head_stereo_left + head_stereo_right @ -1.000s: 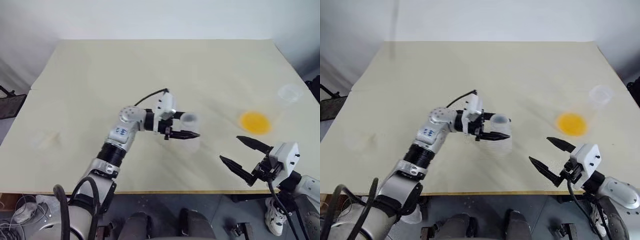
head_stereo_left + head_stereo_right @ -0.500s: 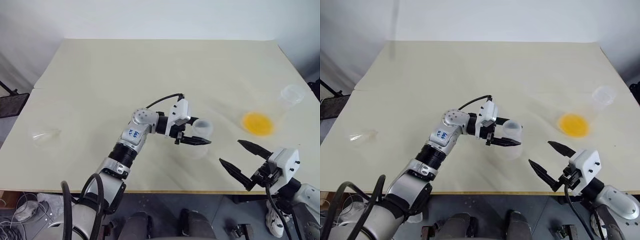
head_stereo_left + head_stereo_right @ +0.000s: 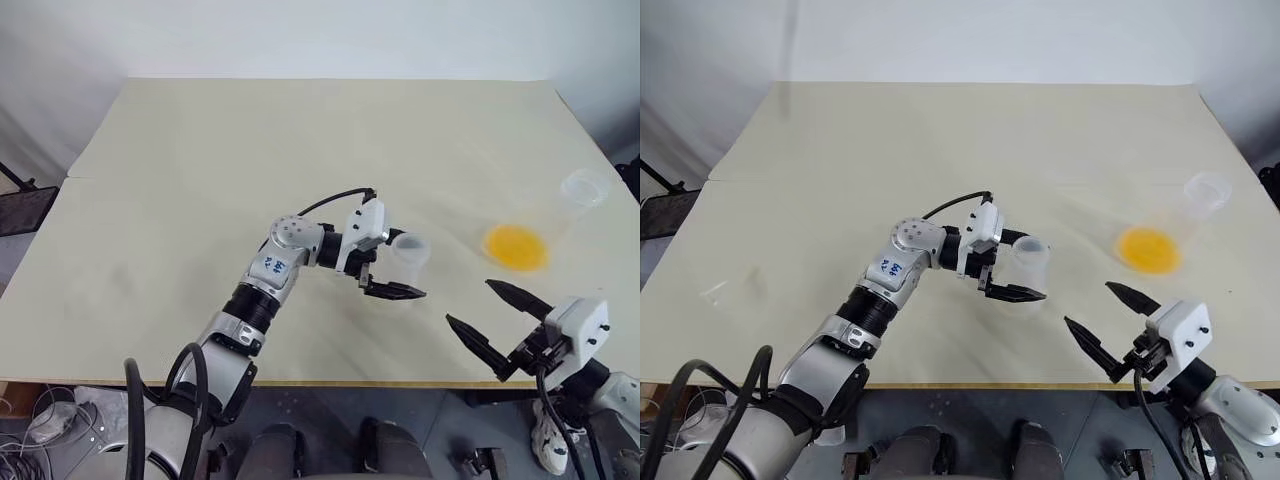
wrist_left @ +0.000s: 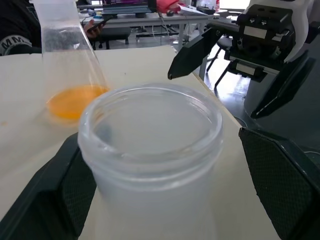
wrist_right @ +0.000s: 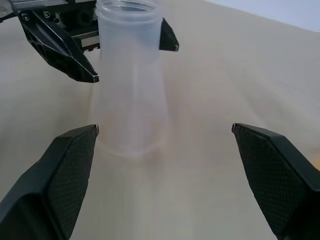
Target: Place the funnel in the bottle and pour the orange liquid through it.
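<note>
Left gripper (image 3: 400,270): fingers spread either side of the bottle (image 3: 408,254) neck, not gripping.
Right gripper (image 3: 488,320): open, empty.
Bottle: upright on desk (image 3: 250,150).

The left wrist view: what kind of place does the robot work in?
Probably a lab or office workroom: a pale table carries a clear bottle and a flask of orange liquid, with desks and a laptop behind.

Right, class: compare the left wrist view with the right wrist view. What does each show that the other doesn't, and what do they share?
First alone: the orange liquid in its flask, behind the bottle. Second alone: the bottle's wide base standing on the table. Shared: the bottle's open neck, the left gripper open around that neck, and the right gripper, also open.
</note>
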You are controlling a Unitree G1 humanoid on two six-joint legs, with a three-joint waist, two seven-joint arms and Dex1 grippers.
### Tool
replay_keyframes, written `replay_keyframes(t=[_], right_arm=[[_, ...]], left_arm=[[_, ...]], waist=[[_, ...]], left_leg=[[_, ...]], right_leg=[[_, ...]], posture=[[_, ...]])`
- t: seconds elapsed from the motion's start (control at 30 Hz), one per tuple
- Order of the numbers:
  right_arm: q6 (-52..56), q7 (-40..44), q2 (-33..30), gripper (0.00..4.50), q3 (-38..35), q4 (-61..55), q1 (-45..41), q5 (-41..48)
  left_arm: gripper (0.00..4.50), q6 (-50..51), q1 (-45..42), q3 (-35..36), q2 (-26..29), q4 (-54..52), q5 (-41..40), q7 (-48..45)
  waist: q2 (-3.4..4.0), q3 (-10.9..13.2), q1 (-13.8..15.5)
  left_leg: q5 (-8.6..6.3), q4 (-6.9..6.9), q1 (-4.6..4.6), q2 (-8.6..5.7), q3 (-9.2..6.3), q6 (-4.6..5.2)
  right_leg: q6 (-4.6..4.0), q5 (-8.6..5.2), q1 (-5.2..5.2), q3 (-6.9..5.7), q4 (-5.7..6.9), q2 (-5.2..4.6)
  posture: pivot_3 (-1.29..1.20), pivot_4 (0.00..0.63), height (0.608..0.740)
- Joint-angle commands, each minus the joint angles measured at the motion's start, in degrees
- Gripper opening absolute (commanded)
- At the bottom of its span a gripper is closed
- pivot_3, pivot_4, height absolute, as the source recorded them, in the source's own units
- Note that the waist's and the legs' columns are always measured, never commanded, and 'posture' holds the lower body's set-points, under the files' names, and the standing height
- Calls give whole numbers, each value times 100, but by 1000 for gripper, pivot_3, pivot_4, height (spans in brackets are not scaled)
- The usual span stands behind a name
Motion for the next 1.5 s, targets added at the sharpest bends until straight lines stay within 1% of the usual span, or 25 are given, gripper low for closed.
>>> replay_keyframes(t=[0.03,0.23,0.43,0.57,0.67,0.87,0.9,1.0,1.1,1.27,1.37,1.5], right_arm=[[-91,-2,-46,4500,-198,-186,-41,41],[-57,91,-119,4500,-232,-121,-118,78],[-4,180,-253,4500,-324,-36,-238,142],[26,269,-315,4500,-326,49,-320,157],[68,343,-377,4500,-308,144,-452,177],[149,521,-491,4500,-281,323,-645,219],[162,564,-516,4500,-272,364,-690,225],[182,682,-576,4500,-240,506,-825,232],[182,814,-637,4500,-176,707,-1020,229],[163,978,-678,4500,-124,940,-1175,209],[139,1078,-705,4500,-63,1079,-1281,190],[131,1161,-722,4500,-21,1215,-1412,161]], left_arm=[[4457,177,-35,89,82,-317,-134,-79],[4457,519,-39,165,299,-559,-270,-270],[4457,1065,2,398,1056,-1242,-319,-219],[4457,1493,68,564,1368,-1683,-479,-86],[4457,1752,163,771,1517,-1999,-556,206],[4457,2386,236,1739,1444,-2516,-1240,1205],[4457,2562,315,1773,1554,-2660,-1264,1277],[4457,2709,654,1555,1960,-3047,-1019,1345],[4457,2897,1129,1743,2247,-3569,-1006,1769],[4457,2248,1601,2491,2196,-3760,-988,2689],[4457,2384,1925,2645,2243,-4140,-1165,2851],[4457,2980,2393,2549,2569,-4647,-1044,3139]], waist=[[0,0,-1],[0,0,-2],[1,0,-26],[0,0,3],[0,0,-11],[0,0,-18],[0,0,-21],[1,0,-40],[0,0,-43],[-2,1,-6],[-2,1,-17],[-2,1,-32]], left_leg=[[0,0,0,0,-1,0],[0,0,1,0,-3,0],[0,-2,8,4,-5,0],[-2,3,7,0,-8,3],[-4,6,7,-2,-8,7],[-4,6,7,0,-11,7],[-4,6,8,0,-10,7],[-4,3,12,-1,-8,7],[-4,1,15,0,-9,6],[-4,6,11,-1,-14,6],[-5,6,12,-2,-13,6],[-5,4,14,-3,-12,6]], right_leg=[[0,0,0,1,0,0],[0,0,-1,6,0,0],[0,0,-4,19,3,4],[8,4,-2,25,5,2],[12,7,-1,32,4,1],[13,7,-2,32,6,2],[14,7,-2,33,6,0],[16,9,-1,36,7,0],[16,9,-1,36,11,1],[17,9,-1,39,9,-1],[20,11,0,40,9,-3],[23,13,0,41,9,-4]], posture=[[0,150,740],[0,150,740],[0,150,740],[0,150,740],[0,150,740],[0,150,740],[0,150,740],[0,150,740],[0,150,740],[0,150,740],[0,150,740],[0,150,740]])
